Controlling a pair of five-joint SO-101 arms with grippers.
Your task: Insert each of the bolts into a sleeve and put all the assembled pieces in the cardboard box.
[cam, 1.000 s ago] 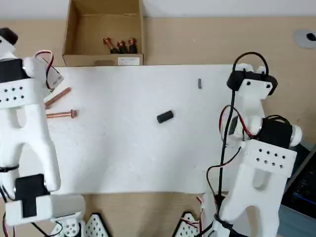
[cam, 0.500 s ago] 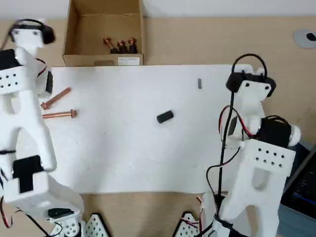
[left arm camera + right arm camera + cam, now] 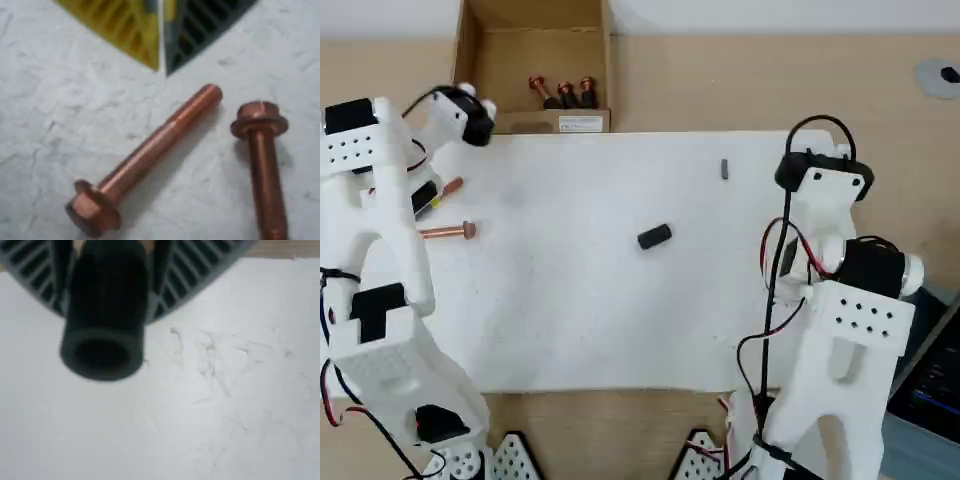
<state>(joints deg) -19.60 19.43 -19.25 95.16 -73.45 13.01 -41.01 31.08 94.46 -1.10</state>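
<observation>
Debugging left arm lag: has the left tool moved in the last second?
Yes. In the high view the left tool has moved up to the upper bolt, and its wrist has swung right toward the cardboard box corner.

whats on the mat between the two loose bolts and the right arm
A black sleeve and a small dark grey piece, lying on the mat between the bolts and the right arm; the rest of that stretch is bare. The high view shows them.

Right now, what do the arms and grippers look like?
Left arm and right arm: white printed shells with hole patterns, black servos, red and black cables. Left gripper has one yellow ribbed finger and one black; right gripper has dark grey ribbed fingers.
</observation>
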